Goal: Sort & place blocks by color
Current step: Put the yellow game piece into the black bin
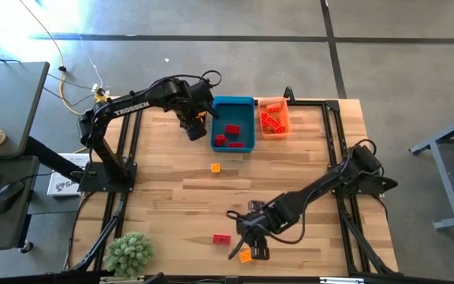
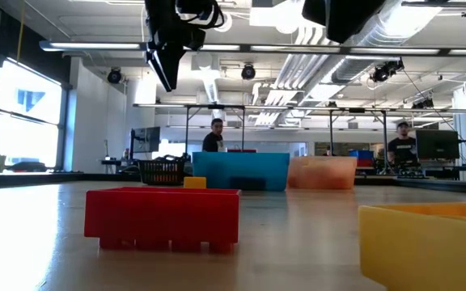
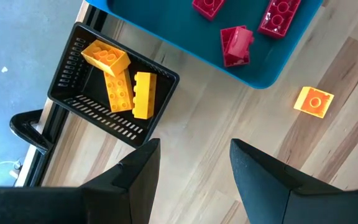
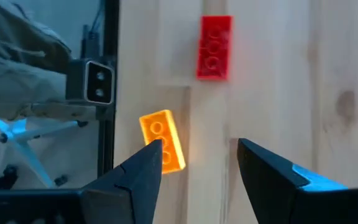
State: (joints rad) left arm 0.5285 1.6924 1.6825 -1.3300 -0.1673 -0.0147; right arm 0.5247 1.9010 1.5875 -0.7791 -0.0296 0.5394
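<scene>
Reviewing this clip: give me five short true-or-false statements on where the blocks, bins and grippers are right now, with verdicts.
1. The blue bin holds red blocks. True.
2. The left gripper grips a yellow block. False: its fingers are open and empty, beside the blue bin.
3. A red block lies loose on the table. True.
4. The right gripper hangs over the orange bin. False: it is at the opposite table edge, near an orange block.
5. The black bin holds red blocks. False: yellow and orange ones.
</scene>
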